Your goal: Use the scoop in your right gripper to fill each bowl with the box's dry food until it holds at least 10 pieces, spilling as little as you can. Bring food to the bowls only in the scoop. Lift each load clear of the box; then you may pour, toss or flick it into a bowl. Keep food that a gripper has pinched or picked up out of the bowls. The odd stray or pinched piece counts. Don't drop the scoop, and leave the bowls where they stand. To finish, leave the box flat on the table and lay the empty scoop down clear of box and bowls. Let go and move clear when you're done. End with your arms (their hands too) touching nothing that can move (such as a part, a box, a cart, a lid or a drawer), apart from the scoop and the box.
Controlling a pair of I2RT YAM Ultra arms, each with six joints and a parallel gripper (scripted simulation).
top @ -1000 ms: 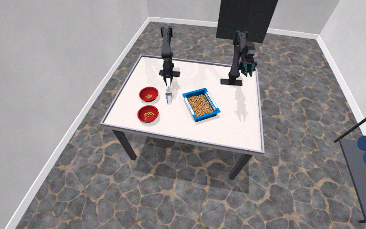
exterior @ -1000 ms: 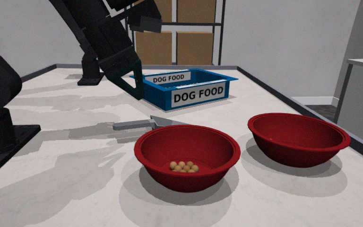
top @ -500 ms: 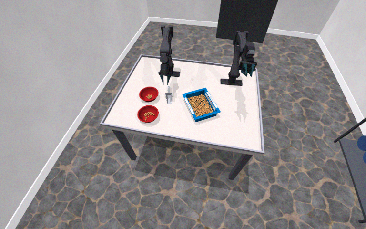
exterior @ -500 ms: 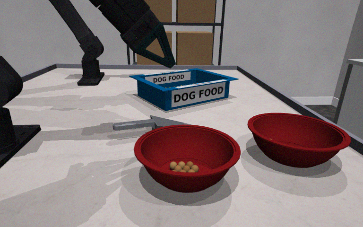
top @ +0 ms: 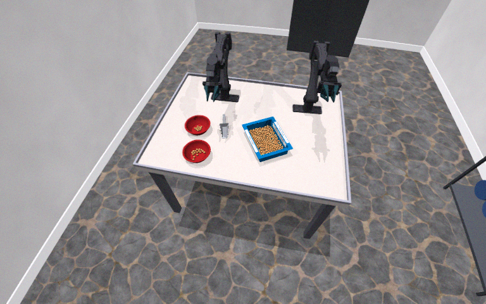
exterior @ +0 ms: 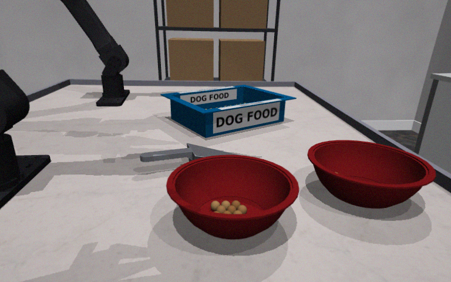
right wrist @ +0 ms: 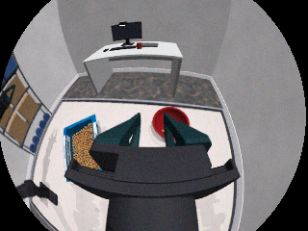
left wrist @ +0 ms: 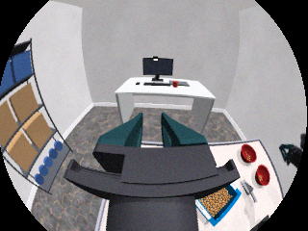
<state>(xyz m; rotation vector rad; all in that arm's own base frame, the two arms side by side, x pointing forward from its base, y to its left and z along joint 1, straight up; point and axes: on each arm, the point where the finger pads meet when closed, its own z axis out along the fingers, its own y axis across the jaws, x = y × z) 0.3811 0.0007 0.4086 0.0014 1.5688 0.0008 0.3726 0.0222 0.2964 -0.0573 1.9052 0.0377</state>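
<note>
On the surface point(exterior: 109, 205) there stand 2 red bowls, and the nearer bowl point(exterior: 232, 229) has several round food pieces point(exterior: 231, 208) at its bottom. The metal scoop point(exterior: 166, 154) is lying behind this bowl, which partly hides it. Farther back is the blue box point(exterior: 188, 117), with 2 "DOG FOOD" labels visible.
</note>
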